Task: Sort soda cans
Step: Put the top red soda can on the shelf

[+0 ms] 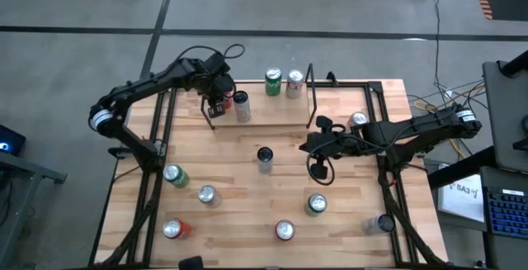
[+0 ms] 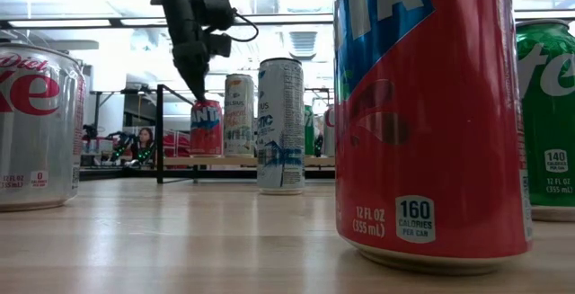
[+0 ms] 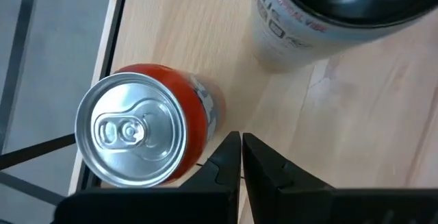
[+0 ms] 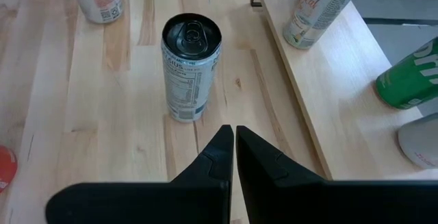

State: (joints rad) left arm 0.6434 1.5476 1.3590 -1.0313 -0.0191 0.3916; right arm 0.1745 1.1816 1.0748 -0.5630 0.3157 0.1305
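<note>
- The left gripper (image 1: 213, 111) hangs at the upper left of the high view, over the raised shelf (image 1: 272, 109) at the far side of the table (image 1: 239, 196). Its fingers (image 3: 229, 159) are pressed together and hold nothing.
- Just beside that gripper stands a red can (image 3: 147, 125) near the shelf's edge; in the low view the same can (image 2: 206, 127) sits right under the gripper tip.
- A tall can with a dark top (image 3: 328, 11) stands next to it, seen in the high view as a slim can (image 1: 241, 105).
- Further right on the shelf, at the top centre of the high view, a green can (image 1: 273, 82) and a pale can (image 1: 294, 83) stand side by side.
- The right gripper (image 1: 307, 146) sits at the centre right of the high view, its fingers (image 4: 222, 148) closed against each other and empty.
- A slim silver can with a black top (image 4: 191, 66) stands upright on the table ahead of it, apart from the fingers; it is at the middle of the high view (image 1: 264, 158).
- A silver-topped can (image 1: 358, 121) stands by the right arm.
- Along the lower part of the high view stand more cans: a green one (image 1: 174, 175), a silver one (image 1: 207, 194), a red one (image 1: 173, 229), another red one (image 1: 285, 230), a green one (image 1: 317, 205) and a pale one (image 1: 381, 223).
- In the low view a big red can (image 2: 431, 114) fills the right foreground, a green can (image 2: 546, 119) is at the right edge, and a silver can (image 2: 38, 128) is at the left.
</note>
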